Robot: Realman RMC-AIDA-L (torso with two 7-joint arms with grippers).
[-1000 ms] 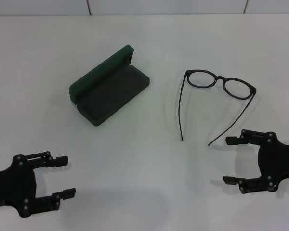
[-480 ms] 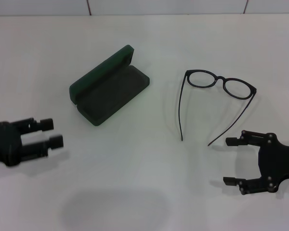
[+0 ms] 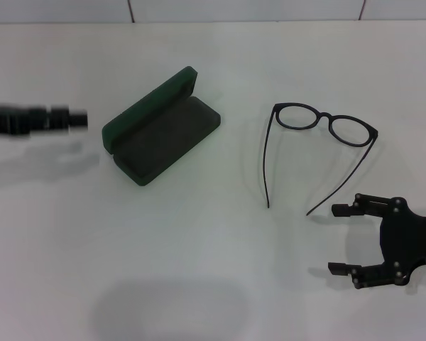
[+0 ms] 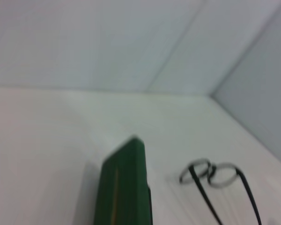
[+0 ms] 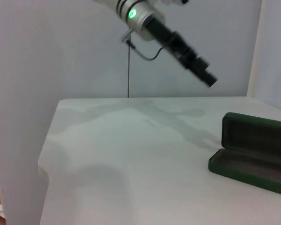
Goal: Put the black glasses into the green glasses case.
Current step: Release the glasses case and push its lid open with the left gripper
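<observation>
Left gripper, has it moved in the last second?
Yes. The left gripper has swung from the table's near edge away from the robot, now level with the green glasses case, on its left.

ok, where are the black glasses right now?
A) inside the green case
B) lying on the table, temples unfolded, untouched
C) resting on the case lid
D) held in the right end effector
B: the black glasses lie on the table with temples unfolded, apart from the open green glasses case; the right end effector sits open just short of the temple tips.
</observation>
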